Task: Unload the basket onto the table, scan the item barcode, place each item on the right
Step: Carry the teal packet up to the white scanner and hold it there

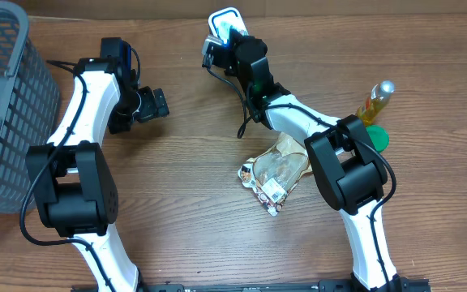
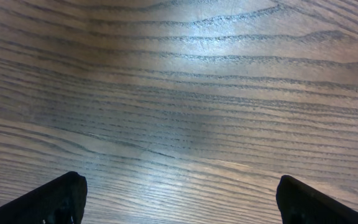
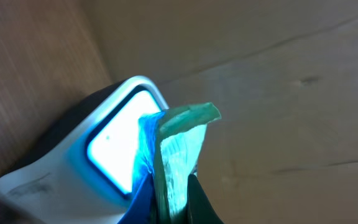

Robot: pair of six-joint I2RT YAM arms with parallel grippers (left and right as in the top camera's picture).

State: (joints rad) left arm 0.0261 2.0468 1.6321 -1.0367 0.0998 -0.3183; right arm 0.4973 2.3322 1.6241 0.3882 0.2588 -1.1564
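- My right gripper [image 1: 237,40] is clamped tight on a thin green packet [image 3: 182,146] with a blue edge. It is raised at the far side of the table [image 1: 193,186].
- In the right wrist view the packet stands upright out of the jaws, and its top edge curls over to the right.
- The packet sits right in front of the scanner [image 3: 55,168] and overlaps the right edge of its lit window. I cannot tell whether the 2 touch.
- I cannot make out any barcode on the packet from either view.
- My left gripper [image 2: 179,208] is spread as wide as it goes and has nothing in it. In its wrist view I see 2 dark fingertips [image 2: 51,199] at the bottom corners, with bare wood grain between them.
- From overhead, the left gripper hovers over the table left of centre, well apart from the scanner and the packet.
- A grey mesh basket [image 1: 2,97] stands at the left edge, beside the left arm.
- A crumpled snack pouch [image 1: 272,172] lies flat near the middle, just beside the right arm's elbow.
- A bottle [image 1: 377,101] of yellow liquid lies tilted at the right, and a round green object [image 1: 379,138] is just below it, partly hidden by the arm.
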